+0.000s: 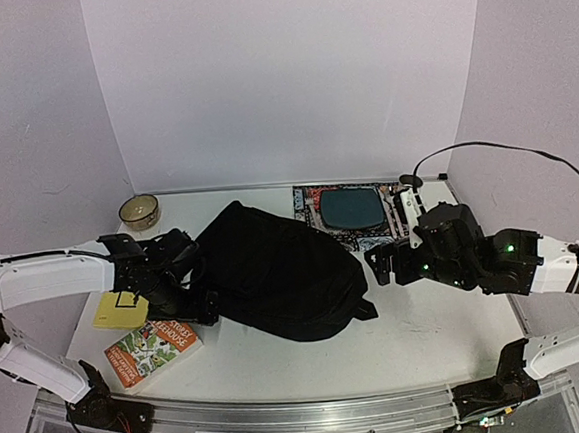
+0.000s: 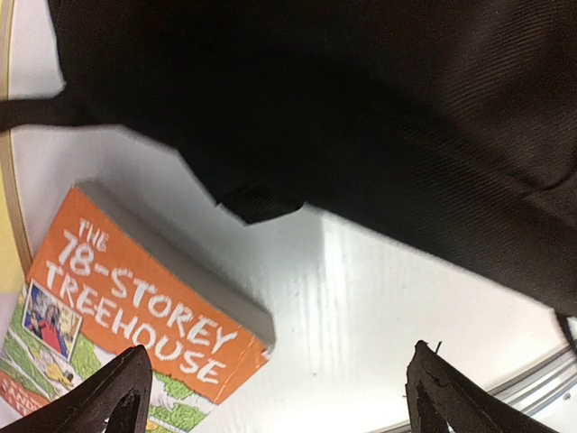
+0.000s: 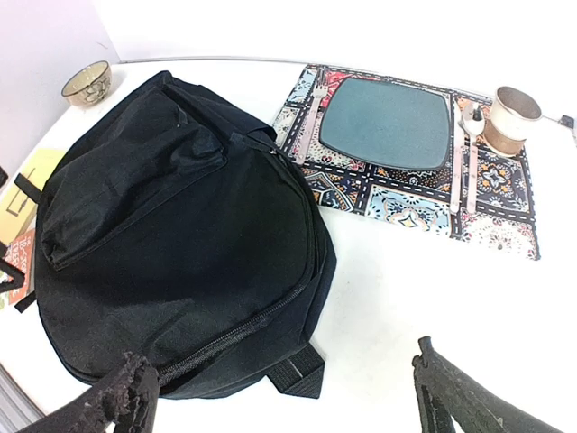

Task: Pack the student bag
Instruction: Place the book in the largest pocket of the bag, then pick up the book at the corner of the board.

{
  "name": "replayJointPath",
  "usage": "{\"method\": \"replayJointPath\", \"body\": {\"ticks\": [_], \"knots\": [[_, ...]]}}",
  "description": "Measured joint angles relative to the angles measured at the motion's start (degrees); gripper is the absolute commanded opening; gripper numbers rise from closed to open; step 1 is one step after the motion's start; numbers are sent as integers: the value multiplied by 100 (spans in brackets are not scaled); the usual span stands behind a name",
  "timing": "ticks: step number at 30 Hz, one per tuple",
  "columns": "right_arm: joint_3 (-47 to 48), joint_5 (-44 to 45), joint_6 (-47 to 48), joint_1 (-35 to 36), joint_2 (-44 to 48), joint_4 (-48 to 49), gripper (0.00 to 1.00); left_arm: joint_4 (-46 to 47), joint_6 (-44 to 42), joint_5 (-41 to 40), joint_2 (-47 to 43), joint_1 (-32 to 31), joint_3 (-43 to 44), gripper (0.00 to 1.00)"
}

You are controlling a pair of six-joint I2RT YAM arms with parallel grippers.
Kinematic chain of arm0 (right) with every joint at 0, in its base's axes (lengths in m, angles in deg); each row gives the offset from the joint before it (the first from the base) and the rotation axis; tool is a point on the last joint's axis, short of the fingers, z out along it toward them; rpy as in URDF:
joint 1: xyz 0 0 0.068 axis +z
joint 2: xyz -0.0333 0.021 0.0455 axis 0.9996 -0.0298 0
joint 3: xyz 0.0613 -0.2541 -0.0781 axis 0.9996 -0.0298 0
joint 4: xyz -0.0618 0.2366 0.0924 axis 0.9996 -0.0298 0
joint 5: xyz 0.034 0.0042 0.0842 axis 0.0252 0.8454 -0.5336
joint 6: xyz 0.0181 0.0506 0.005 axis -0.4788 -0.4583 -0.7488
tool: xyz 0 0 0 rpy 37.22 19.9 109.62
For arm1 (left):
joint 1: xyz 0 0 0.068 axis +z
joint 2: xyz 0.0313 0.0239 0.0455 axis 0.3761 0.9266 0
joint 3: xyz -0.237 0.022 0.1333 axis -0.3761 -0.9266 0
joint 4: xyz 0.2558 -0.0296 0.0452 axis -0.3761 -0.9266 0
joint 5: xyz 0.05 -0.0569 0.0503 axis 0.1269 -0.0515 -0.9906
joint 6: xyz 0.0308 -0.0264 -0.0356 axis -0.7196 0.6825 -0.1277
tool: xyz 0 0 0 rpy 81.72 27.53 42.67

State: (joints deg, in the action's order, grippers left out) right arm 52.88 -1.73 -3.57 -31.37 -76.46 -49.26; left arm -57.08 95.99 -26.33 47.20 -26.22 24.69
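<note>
- Our left hand [image 2: 278, 390] hangs open and empty at the left edge of the student bag [image 1: 274, 268] on the bench [image 1: 429, 336]; a low pass could snag a strap [image 2: 27, 113].
- Our right hand [image 3: 281, 397], open too, risks dragging soft fabric onto the placemat [image 3: 406, 203].
- The bag looks zipped, so the book [image 2: 135, 298] can't go in.

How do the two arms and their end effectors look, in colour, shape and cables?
The left arm and right arm have white tubular links with black joints and wrists. Small green lights glow on the right arm, and a thin black cable loops above it. The left end effector and right end effector each have two dark, rough-edged fingers.
</note>
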Motion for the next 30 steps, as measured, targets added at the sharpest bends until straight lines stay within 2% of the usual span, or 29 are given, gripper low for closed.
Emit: {"method": "replayJointPath", "body": {"ticks": [8,14,23,30], "knots": [[-7,7,16,0,0,11,98,-142,380,168,13,0,-407,98],[-24,7,22,0,-5,14,98,-199,389,188,467,0,-406,94],[-54,7,36,0,-15,61,98,-525,386,-53,1158,-18,-138,78],[-77,2,36,0,-85,70,98,-811,388,-436,1578,-36,131,80]]}}
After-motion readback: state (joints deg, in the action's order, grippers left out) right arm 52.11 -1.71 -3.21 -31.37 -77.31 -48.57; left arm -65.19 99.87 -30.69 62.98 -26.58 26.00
